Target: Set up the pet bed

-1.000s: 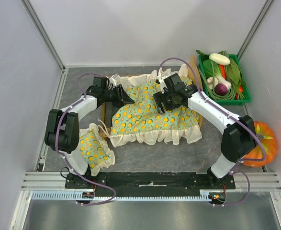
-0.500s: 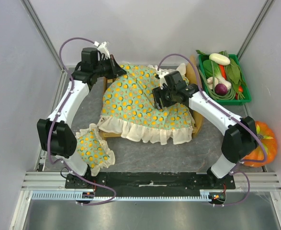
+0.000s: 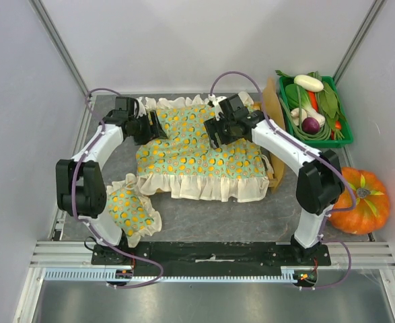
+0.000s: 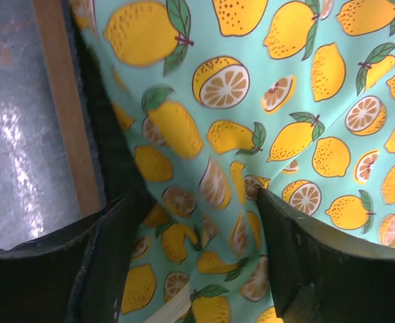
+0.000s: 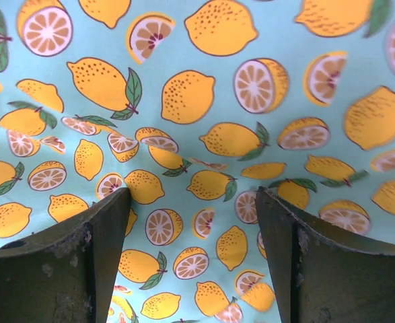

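Enclosure: plain white walls (image 3: pixel 197 40) on three sides, metal rail (image 3: pixel 210 254) along the near edge. Work surface: mottled grey table (image 3: pixel 210 219), dull sheen, no visible damage.

The pet bed (image 3: pixel 274 94) stands mid-table, long side facing the arms, headboard at the right end just beside the green crate (image 3: pixel 344 111) of vegetables. The lemon-print frilled cushion (image 3: pixel 197 151) lies across it and hides most of the frame. The left wrist view shows one wooden side rail (image 4: pixel 62 114) exposed at the cushion's edge.

Left gripper (image 4: pixel 197 202) is over the cushion's left edge, jaws spread, nothing clamped. Right gripper (image 5: pixel 194 195) is over the cushion's far middle, jaws likewise apart and released. Whether either fingertip touches the fabric cannot be settled from these views.

The small matching pillow (image 3: pixel 131 210) lies near the left arm's base, apart from the bed. An orange pumpkin (image 3: pixel 362 202) sits at the right edge.
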Controlling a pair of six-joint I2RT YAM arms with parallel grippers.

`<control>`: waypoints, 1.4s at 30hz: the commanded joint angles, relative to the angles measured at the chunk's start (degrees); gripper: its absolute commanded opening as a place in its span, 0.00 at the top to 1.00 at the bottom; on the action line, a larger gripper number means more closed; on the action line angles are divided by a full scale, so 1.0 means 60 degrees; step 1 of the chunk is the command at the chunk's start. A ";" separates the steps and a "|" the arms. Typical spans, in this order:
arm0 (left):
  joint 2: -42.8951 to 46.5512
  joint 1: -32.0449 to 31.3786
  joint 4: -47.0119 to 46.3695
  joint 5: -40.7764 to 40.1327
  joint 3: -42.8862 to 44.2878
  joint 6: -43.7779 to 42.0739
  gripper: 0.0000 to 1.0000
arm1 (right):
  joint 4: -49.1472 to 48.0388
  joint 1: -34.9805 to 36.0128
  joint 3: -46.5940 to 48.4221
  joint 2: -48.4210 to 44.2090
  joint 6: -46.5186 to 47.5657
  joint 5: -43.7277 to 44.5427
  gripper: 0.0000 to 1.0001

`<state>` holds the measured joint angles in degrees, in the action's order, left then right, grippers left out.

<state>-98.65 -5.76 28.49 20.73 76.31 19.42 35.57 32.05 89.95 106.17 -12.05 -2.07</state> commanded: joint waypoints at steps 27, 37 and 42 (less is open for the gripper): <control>0.7431 0.0315 0.1050 -0.3437 -0.5190 0.3030 0.02 | -0.0861 -0.1241 -0.2190 -0.1977 -0.0247 0.2789 0.76; 0.8049 0.0315 0.4024 -0.5739 -0.4310 0.3867 0.00 | 0.0429 -0.1240 -0.1383 -0.2723 0.1012 0.4518 1.00; 0.7931 0.0345 0.4903 -0.6662 -0.4661 0.4746 0.00 | 0.0546 -0.1241 -0.1442 -0.2637 0.0955 0.4504 1.00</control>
<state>-50.83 -3.99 51.44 -11.75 49.15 41.36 37.36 24.88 79.85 91.26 -7.75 21.19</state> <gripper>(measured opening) 0.993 0.007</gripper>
